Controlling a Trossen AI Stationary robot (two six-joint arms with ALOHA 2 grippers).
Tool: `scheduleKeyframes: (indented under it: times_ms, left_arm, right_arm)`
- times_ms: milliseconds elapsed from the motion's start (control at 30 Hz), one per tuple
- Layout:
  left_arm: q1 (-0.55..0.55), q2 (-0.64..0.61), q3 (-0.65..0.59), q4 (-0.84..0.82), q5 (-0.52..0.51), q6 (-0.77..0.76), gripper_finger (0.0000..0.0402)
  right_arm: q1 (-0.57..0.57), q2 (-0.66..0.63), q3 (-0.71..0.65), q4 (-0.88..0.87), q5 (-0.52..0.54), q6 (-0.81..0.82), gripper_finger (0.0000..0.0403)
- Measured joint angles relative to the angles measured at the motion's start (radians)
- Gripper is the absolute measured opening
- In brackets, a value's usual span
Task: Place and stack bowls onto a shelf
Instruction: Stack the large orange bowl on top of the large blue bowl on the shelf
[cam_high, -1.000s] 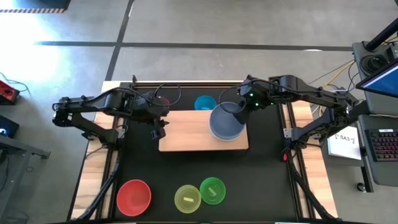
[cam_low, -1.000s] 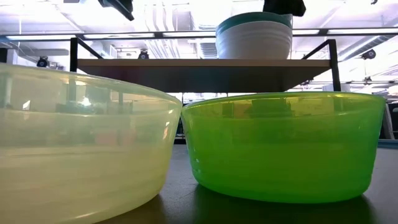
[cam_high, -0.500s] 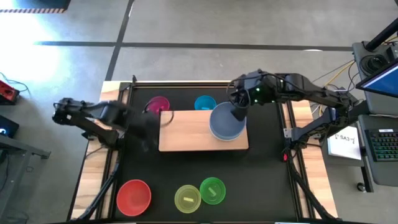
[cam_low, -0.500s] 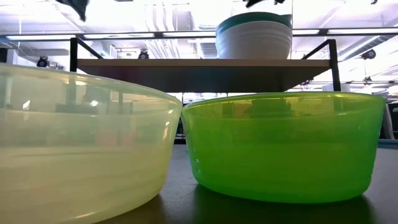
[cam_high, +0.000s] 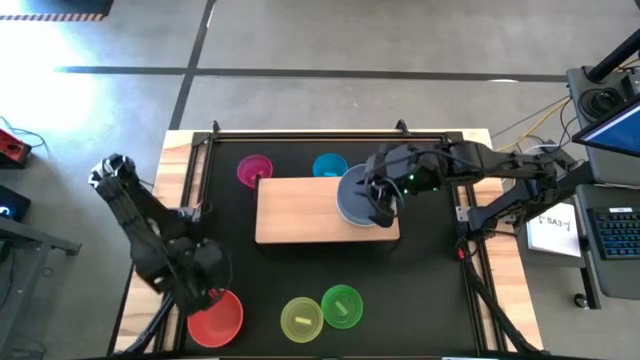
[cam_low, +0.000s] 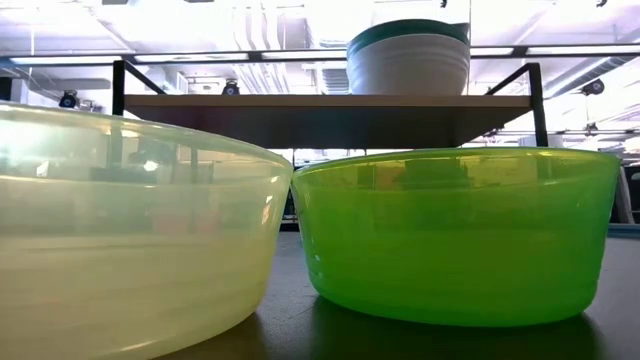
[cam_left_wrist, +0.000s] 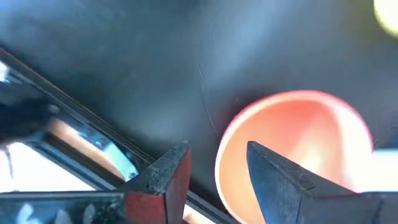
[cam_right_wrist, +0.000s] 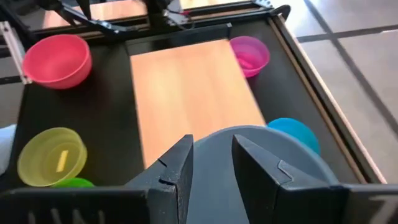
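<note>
The pale wood shelf (cam_high: 300, 210) stands on black legs over the mat. On its right end sits a stack of larger bowls with the slate-blue bowl (cam_high: 355, 200) on top; the low view shows the white and teal bowls (cam_low: 408, 60) of that stack. My right gripper (cam_high: 382, 208) hangs open over the slate-blue bowl's (cam_right_wrist: 298, 162) hollow. The red bowl (cam_high: 222, 318) rests on the mat at the near left. My left gripper (cam_left_wrist: 217, 149) is open, with one finger on either side of the red bowl's rim (cam_left_wrist: 222, 163).
The magenta bowl (cam_high: 254, 169) and the cyan bowl (cam_high: 329, 165) sit on the mat behind the shelf. The yellow-green bowl (cam_high: 301, 318) and the bright green bowl (cam_high: 342, 305) sit side by side at the near edge, right of the red bowl. The shelf's left part is bare.
My left arm has swung from beside the shelf's far left corner toward the near left edge and come down at the red bowl. My right gripper has moved from the slate-blue bowl's far rim toward the near edge, over the bowl's hollow. The bowls have stayed in place.
</note>
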Motion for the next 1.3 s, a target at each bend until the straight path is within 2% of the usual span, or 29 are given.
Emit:
scheduleKeyframes:
  times_ms: [200, 433, 700, 933, 1067, 1200, 1300]
  left_arm:
    - [-0.111, 0.0, -0.141, 0.147, 0.022, -0.035, 0.0142]
    - [-0.128, 0.0, -0.274, 0.292, 0.078, 0.041, 0.0142]
    - [-0.128, 0.0, -0.346, 0.337, 0.052, 0.071, 0.0142]
    - [-0.132, 0.0, -0.382, 0.534, 0.051, 0.125, 0.0142]
    - [-0.132, 0.002, -0.377, 0.547, 0.047, 0.142, 0.014]
    - [-0.132, 0.006, -0.384, 0.543, 0.047, 0.12, 0.0104]
    - [-0.132, 0.003, -0.385, 0.544, 0.051, 0.104, 0.0042]
  right_arm:
    - [0.04, 0.031, -0.001, 0.01, 0.0, 0.085, 0.01]
    - [0.077, 0.064, -0.001, 0.033, 0.003, 0.147, 0.01]
    - [0.093, 0.084, -0.001, 0.043, 0.029, 0.179, 0.01]
    - [0.093, 0.09, -0.001, 0.048, 0.027, 0.202, 0.01]
    - [0.093, 0.09, -0.001, 0.052, 0.027, 0.201, 0.01]
    - [0.093, 0.09, -0.001, 0.052, 0.027, 0.201, 0.01]
    - [0.093, 0.09, -0.001, 0.051, 0.027, 0.201, 0.01]
